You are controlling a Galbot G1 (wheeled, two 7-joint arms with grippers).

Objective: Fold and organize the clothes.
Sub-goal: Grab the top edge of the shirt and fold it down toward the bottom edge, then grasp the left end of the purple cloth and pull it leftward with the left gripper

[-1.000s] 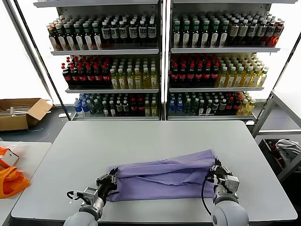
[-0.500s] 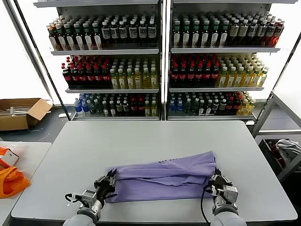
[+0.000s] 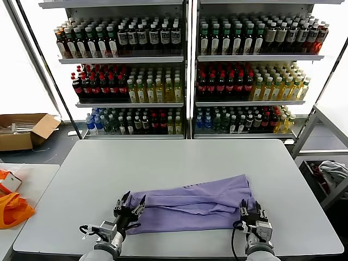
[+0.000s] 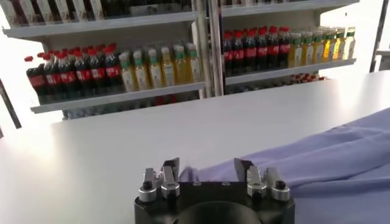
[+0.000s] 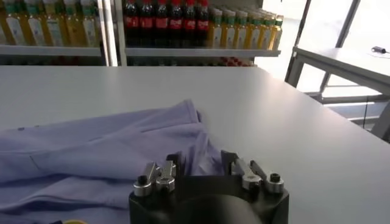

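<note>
The lavender T-shirt [image 3: 190, 204] lies on the grey table [image 3: 179, 157] as a long folded band near the front edge. My left gripper [image 3: 129, 205] stands open at the band's left end, fingers spread with nothing between them. In the left wrist view the left gripper [image 4: 207, 169] is right at the cloth [image 4: 317, 155]. At the band's right end my right gripper [image 3: 250, 209] is also open and holds nothing. The right wrist view shows the right gripper [image 5: 202, 159] with the shirt's end standing crumpled between its open fingers.
Shelves of bottled drinks [image 3: 185, 70] fill the back. A cardboard box [image 3: 24, 130] sits on the floor at the left. An orange bag [image 3: 13, 209] lies on a side table on that side. A rack with cloth [image 3: 331, 174] stands to the right.
Both grippers have gone from shut on the shirt's ends to open and let the cloth go. The lifted fold has settled lower and flatter, and the right gripper has drawn back a little.
</note>
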